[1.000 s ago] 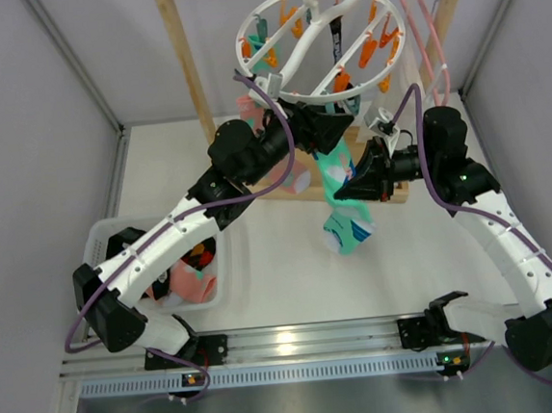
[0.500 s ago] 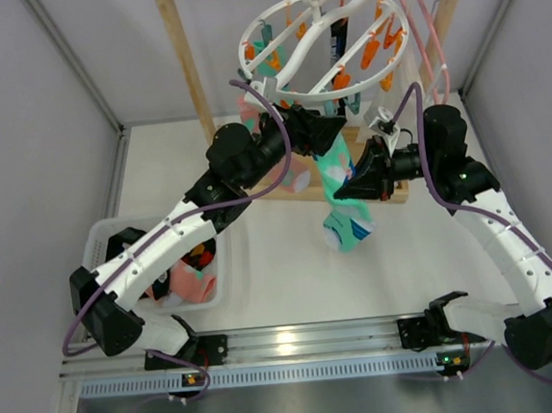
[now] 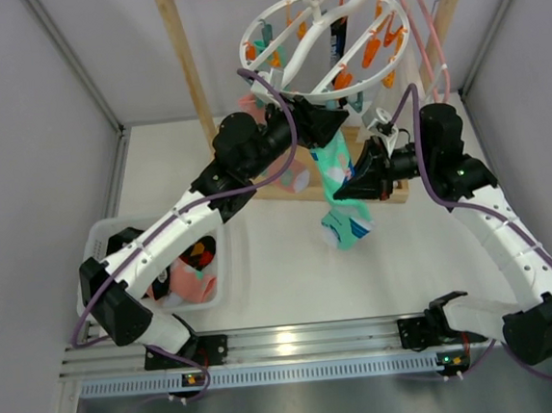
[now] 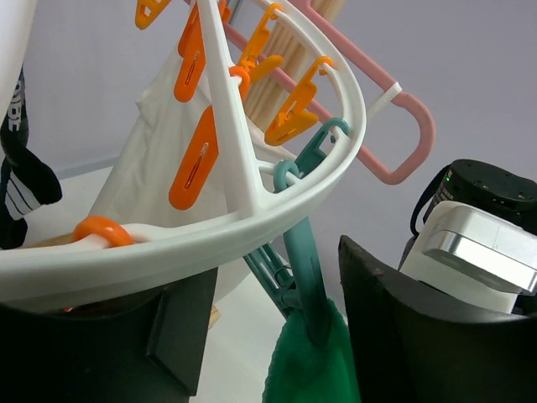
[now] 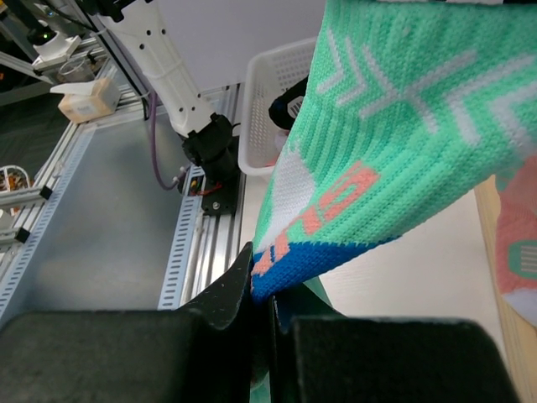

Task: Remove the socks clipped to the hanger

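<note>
The hanger [image 3: 325, 43], a white ring with orange and teal clips, hangs from the wooden bar. A teal clip [image 4: 300, 267] on its rim holds a mint-green sock [image 3: 337, 187] that hangs below. My left gripper [image 3: 332, 124] sits just under the ring. In the left wrist view its fingers [image 4: 419, 336] stand either side of that clip with gaps, so the left gripper [image 4: 277, 336] is open around it. My right gripper [image 3: 351, 182] is shut on the sock [image 5: 403, 109] lower down, where the right gripper [image 5: 267, 302] pinches its blue edge. A black sock [image 4: 21, 168] stays clipped further round.
The wooden rack frame [image 3: 182, 70] stands at the back, with a pink wire hanger [image 3: 426, 39] on its right end. A white cloth [image 4: 159, 159] hangs behind the ring. The white basket [image 3: 101, 251] at the left holds several socks. A pink sock [image 5: 520, 252] shows left of the mint-green one.
My left gripper has stayed at the teal clip, and its jaws have narrowed. The right gripper has kept its hold on the sock.
</note>
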{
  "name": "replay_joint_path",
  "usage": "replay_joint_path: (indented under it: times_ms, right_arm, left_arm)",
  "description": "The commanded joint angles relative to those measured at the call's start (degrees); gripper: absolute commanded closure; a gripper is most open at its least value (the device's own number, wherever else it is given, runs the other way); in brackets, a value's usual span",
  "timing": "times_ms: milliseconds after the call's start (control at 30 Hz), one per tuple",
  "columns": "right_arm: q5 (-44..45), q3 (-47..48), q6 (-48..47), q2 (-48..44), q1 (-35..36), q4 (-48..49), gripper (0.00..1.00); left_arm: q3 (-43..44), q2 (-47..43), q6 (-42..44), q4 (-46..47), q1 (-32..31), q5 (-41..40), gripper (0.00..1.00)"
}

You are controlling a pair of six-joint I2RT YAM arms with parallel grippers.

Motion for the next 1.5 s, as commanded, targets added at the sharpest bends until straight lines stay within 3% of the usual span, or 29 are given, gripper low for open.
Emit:
replay_joint_path:
  times_ms: [0,67,167,333,400,567,667,700,800,900,933,1033,1133,1267,1367,1400,1467]
  right_arm:
    - [-5.09,2.01,-3.12,0.25,-0.27,-3.23,1.00]
    - [-5.09,2.19,-3.82,0.60,-0.36,-3.67,1.00]
    - [-4.83,2.54,-4.18,0.77,-0.36,-4.20,1.00]
    - [-4.30,2.45,-4.87,1.04,-0.36,-4.90,1.00]
    - [-3.78,2.10,-5.14,0.95,-0.27,-5.25,1.00]
    - [-0.44,0.52,-4.62,-0.01,-0.27,-5.08,1.00]
    - [7.44,-1.94,-0.23,-1.86,-0.18,-1.22,1.00]
    - [9.48,-2.73,0.82,-2.56,-0.18,-0.25,1.00]
    - [14.85,-6.85,5.13,-5.28,-0.27,3.36,1.00]
    - [16.27,-10.64,8.12,-8.18,-0.27,6.78,1.00]
    - [16.79,-11.95,9.26,-8.63,-0.27,7.40,1.00]
    - [18.20,-13.71,11.46,-9.77,-0.18,9.69,1.00]
    - [18.99,-14.51,14.00,-9.51,-0.18,11.88,1.00]
    - [23.28,-14.08,18.23,-8.28,1.65,15.66,1.00]
    - [27.84,-13.54,23.58,-6.96,4.11,21.18,1.00]
    - [29.17,-13.81,28.12,-6.35,4.73,23.73,1.00]
    - [32.68,-14.42,32.37,-5.38,7.36,31.02,1.00]
  left_arm:
    - [2.83,0.53,-0.78,4.52,0.87,2.85,0.39]
    - [2.83,0.71,-0.79,5.04,1.04,3.20,0.52]
    - [2.83,0.97,-0.88,5.22,1.13,3.12,0.60]
    - [2.92,1.41,-0.61,5.31,1.13,2.77,0.82]
    - [3.01,1.50,-0.35,5.22,1.13,2.42,1.00]
    - [2.31,1.06,-0.35,5.22,1.22,2.06,1.00]
    - [-0.15,-0.26,-0.17,5.22,1.22,1.71,0.82]
    - [-0.94,-0.78,-0.26,5.22,1.22,1.45,0.67]
    - [-4.11,-2.89,0.18,5.22,1.22,0.92,0.60]
    - [-7.53,-5.61,0.71,5.13,1.22,1.09,0.46]
    - [-8.41,-7.36,0.79,5.13,1.22,1.18,0.35]
    - [-12.89,-11.23,0.88,5.13,1.13,1.44,0.16]
    - [-19.30,-16.14,0.09,5.13,1.13,1.27,0.03]
    - [-25.81,-22.84,-0.44,-0.04,1.13,-4.50,0.02]
    - [-26.44,-27.23,-0.09,-12.58,1.13,-13.20,0.02]
    - [-25.91,-28.03,0.18,-21.23,1.13,-20.19,0.02]
    - [-23.90,-30.49,0.27,-28.67,1.13,-27.26,0.02]
